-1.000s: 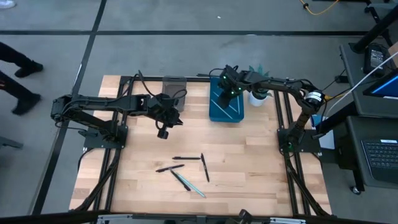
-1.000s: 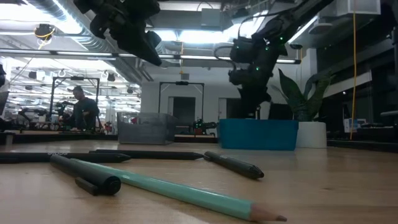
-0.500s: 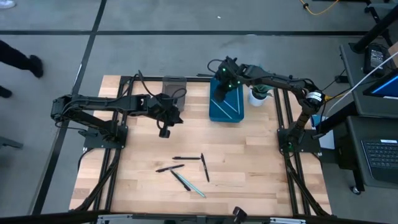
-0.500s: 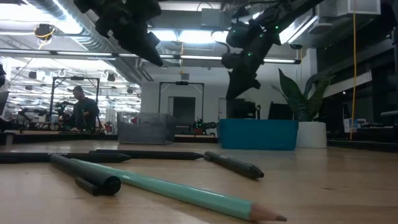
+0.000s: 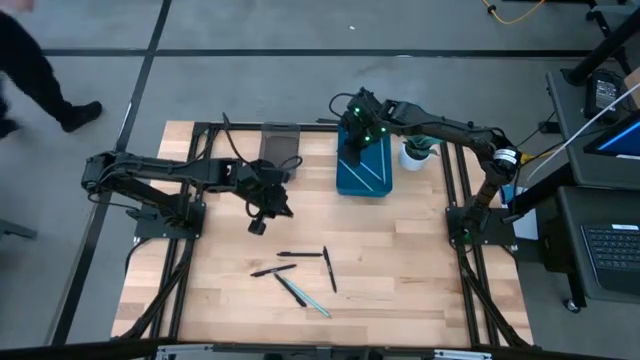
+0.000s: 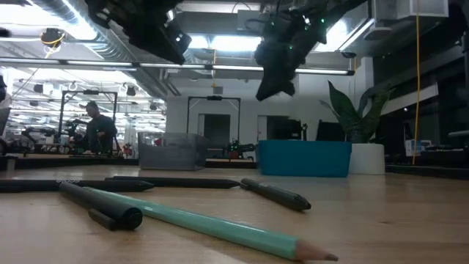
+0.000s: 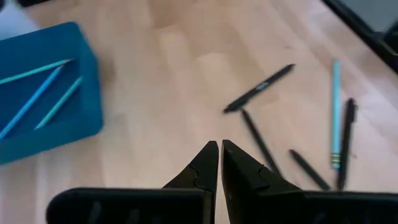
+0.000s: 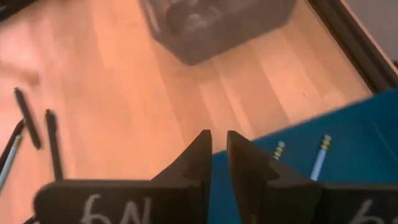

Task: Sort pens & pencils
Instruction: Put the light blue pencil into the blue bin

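Note:
Several black pens (image 5: pixel 300 254) and one teal pencil (image 5: pixel 312 302) lie loose on the wood table near its middle; in the low view the pencil (image 6: pixel 205 224) lies closest, with a black pen (image 6: pixel 275 194) behind it. The left wrist view shows the same pens (image 7: pixel 258 88) and the pencil (image 7: pixel 334 112). Three teal pencils (image 7: pixel 37 93) lie in the blue bin (image 5: pixel 365 168). My left gripper (image 5: pixel 256 227) hovers shut, on the far-left side of the loose pens. My right gripper (image 5: pixel 352 128) hangs above the blue bin's far-left corner, its fingers a narrow gap apart and holding nothing.
A grey bin (image 5: pixel 280 140) stands left of the blue bin at the far edge. A white pot with a plant (image 5: pixel 415 152) stands right of the blue bin. Black frame rails run along the table's sides. A person walks past beyond the table's left side.
My left gripper has moved a little toward the near edge, closer to the loose pens. My right gripper has risen and shifted toward the table's left, from over the blue bin's middle to above its far-left corner. The pens have not moved.

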Action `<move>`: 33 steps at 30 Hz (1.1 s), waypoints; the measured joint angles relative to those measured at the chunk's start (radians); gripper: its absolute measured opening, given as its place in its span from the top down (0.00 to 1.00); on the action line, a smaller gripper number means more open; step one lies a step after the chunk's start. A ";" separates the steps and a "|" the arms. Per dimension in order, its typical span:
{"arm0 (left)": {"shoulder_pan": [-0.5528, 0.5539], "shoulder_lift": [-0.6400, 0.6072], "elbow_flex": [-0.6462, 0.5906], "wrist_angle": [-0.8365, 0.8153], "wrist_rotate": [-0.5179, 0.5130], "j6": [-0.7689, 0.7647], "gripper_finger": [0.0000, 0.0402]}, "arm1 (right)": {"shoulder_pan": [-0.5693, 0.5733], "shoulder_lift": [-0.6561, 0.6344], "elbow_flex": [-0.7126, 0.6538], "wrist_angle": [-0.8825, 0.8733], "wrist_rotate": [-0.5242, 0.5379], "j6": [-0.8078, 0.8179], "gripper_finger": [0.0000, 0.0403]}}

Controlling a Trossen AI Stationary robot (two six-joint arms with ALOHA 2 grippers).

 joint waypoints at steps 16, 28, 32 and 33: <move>-0.275 0.100 0.000 0.023 -0.254 -0.041 0.88 | 0.112 -0.003 0.112 -0.139 0.137 -0.021 0.87; -0.329 0.118 0.000 0.059 -0.428 -0.087 0.70 | 0.191 -0.136 0.042 -0.159 0.242 0.000 0.87; -0.331 0.118 0.000 0.078 -0.439 -0.080 0.70 | 0.267 -0.285 -0.075 -0.060 0.290 0.007 0.87; -0.331 0.118 0.000 0.086 -0.440 -0.080 0.70 | 0.285 -0.330 -0.119 -0.014 0.291 0.007 0.87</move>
